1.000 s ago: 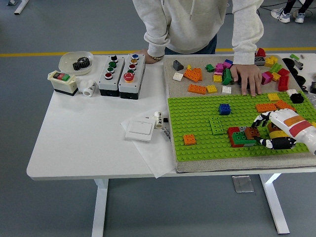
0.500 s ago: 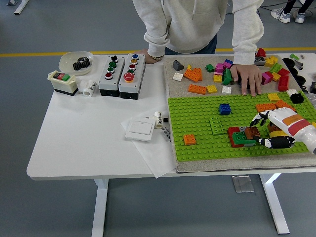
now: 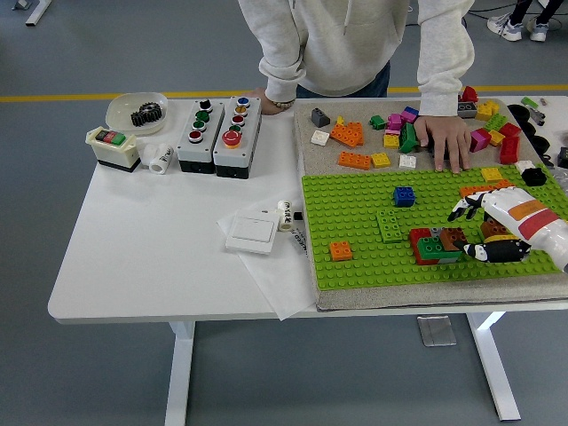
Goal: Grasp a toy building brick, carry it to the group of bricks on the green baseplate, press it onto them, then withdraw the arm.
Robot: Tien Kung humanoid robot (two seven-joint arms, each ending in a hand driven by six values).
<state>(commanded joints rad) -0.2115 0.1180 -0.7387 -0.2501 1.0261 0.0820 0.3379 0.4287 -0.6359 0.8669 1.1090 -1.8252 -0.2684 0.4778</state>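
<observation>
Now right hand (image 3: 499, 229) lower right, fingers (image 3: 463, 209) apart, empty, beside brick group (image 3: 438, 244) on baseplate (image 3: 355, 217). Risk: fingertips snag group, lifting top brick.

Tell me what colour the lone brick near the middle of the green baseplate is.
Blue. The lone brick shows clearly in the head view.

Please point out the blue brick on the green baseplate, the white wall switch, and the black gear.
blue brick (image 3: 404, 196), head view, its studded top.
white wall switch (image 3: 252, 232), head view, rocker face.
black gear (image 3: 145, 114), head view, toothed body.
</observation>
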